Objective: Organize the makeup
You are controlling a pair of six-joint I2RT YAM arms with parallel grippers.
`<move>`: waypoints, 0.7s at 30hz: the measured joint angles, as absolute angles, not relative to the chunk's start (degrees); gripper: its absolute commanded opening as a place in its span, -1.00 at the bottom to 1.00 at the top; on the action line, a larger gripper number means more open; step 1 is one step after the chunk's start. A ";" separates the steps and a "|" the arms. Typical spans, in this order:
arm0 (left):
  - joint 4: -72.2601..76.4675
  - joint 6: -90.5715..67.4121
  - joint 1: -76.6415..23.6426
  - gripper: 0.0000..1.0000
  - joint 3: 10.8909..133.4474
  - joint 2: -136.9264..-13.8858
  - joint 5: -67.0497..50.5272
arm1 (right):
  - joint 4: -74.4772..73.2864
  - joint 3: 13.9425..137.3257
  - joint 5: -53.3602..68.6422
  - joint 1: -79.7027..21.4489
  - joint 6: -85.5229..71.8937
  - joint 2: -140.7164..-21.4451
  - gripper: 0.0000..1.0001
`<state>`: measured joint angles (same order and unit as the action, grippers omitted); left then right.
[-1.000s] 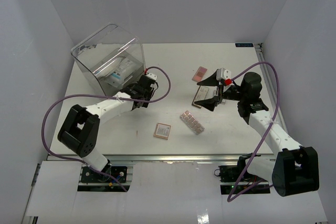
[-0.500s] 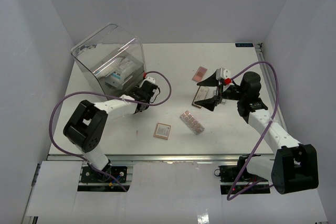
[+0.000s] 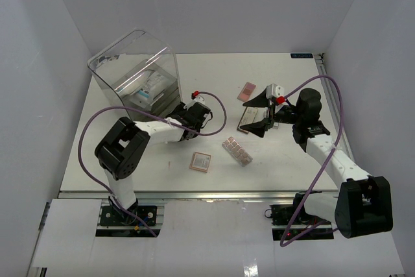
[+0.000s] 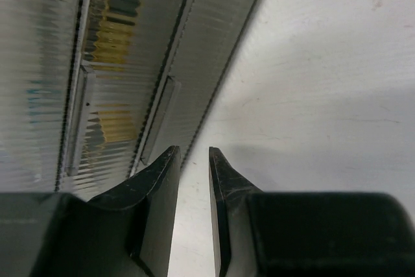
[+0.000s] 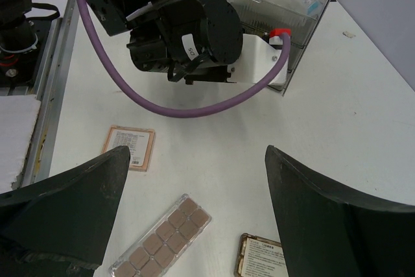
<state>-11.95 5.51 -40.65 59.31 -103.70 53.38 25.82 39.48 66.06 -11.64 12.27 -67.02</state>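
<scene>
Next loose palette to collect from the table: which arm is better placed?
Right, probably. Its tool hovers wide open over the dark palette, with the pink strip close by. The left tool, only narrowly open and empty, sits beside the clear box.

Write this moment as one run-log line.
left gripper: narrow gap, empty; right gripper: open above black-gold palette; clear box: sachets inside

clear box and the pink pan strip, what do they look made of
Clear box: looks like rigid transparent plastic, glossy; sachets inside show through and the walls glint. Pink pan strip: probably a clear plastic tray of matte pressed powder, though too small to be sure.
</scene>
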 measured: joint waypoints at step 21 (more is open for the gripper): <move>-5.18 14.96 -40.19 -0.28 61.98 -109.55 62.09 | 25.47 39.48 66.22 -11.21 12.43 -67.05 0.83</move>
